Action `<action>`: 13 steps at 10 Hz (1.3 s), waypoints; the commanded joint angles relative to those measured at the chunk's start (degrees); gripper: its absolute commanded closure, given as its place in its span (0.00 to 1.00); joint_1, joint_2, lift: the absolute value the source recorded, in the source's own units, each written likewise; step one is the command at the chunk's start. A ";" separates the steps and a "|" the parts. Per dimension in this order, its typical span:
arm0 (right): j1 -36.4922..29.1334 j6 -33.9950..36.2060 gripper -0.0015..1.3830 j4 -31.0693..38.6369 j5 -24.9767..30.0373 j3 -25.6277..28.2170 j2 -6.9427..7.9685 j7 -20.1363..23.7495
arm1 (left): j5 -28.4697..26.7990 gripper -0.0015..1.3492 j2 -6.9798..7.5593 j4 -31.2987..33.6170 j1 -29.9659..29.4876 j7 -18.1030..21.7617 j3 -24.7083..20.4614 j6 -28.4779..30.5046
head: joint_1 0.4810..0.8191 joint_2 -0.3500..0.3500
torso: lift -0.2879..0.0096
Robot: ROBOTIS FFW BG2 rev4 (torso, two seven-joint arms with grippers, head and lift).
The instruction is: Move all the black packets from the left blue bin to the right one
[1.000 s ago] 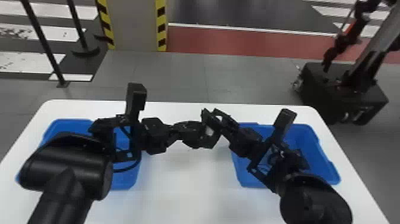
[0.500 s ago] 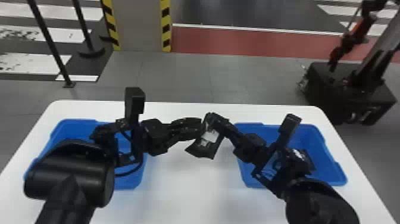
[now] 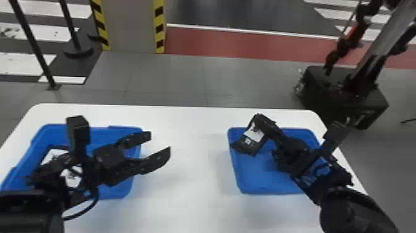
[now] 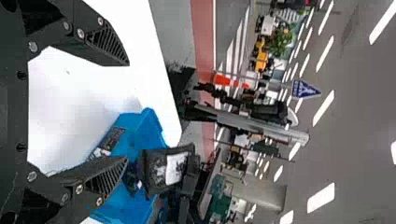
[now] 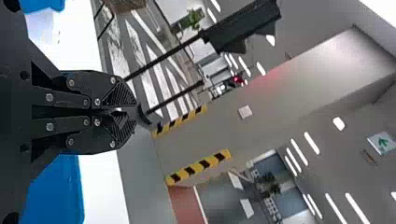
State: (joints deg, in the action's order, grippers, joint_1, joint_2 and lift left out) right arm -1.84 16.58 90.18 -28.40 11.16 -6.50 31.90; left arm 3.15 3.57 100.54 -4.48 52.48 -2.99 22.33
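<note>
My left gripper (image 3: 160, 141) stands open and empty over the inner edge of the left blue bin (image 3: 127, 186); the left wrist view shows the gripper (image 4: 127, 112) with its fingers wide apart. Packets with white labels (image 3: 73, 177) lie in that bin, partly behind the left arm. My right gripper (image 3: 259, 119) is shut on a black packet (image 3: 249, 143), which hangs tilted above the left side of the right blue bin (image 3: 263, 187). In the right wrist view the gripper (image 5: 135, 112) has its fingertips together. Another packet (image 4: 111, 141) lies inside the right bin in the left wrist view.
Both bins stand on a white table (image 3: 182, 192), with a bare stretch of tabletop between them. Beyond the table's far edge, a dark wheeled base (image 3: 343, 99) stands on the floor at the right, and posts (image 3: 34, 46) at the left.
Both grippers were together at the table's middle with the packet. The left one has let go, opened and drawn back left; the right one has carried the packet rightward over its bin.
</note>
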 commanded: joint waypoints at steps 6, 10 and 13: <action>-5.75 0.43 0.16 2.14 -4.73 0.97 -1.68 -2.81 | -10.71 0.10 0.39 9.22 -9.86 -0.98 -21.53 5.23 | 0.63 0.49 | 0.60; -7.57 1.56 0.22 5.09 -5.26 0.80 -0.71 -1.67 | -19.50 0.10 0.83 9.08 -6.63 -4.32 -20.65 18.30 | 0.63 0.66 | 0.60; -8.14 1.98 0.22 5.38 -5.35 0.80 -0.45 -1.58 | -19.06 0.10 2.76 3.31 -1.99 -4.76 -16.79 19.43 | 0.63 0.69 | 0.60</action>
State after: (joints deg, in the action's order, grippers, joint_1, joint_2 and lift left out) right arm -9.87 18.45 95.41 -33.75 11.95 -7.04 30.32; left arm -16.09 5.94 104.77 -7.45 47.76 -20.72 41.34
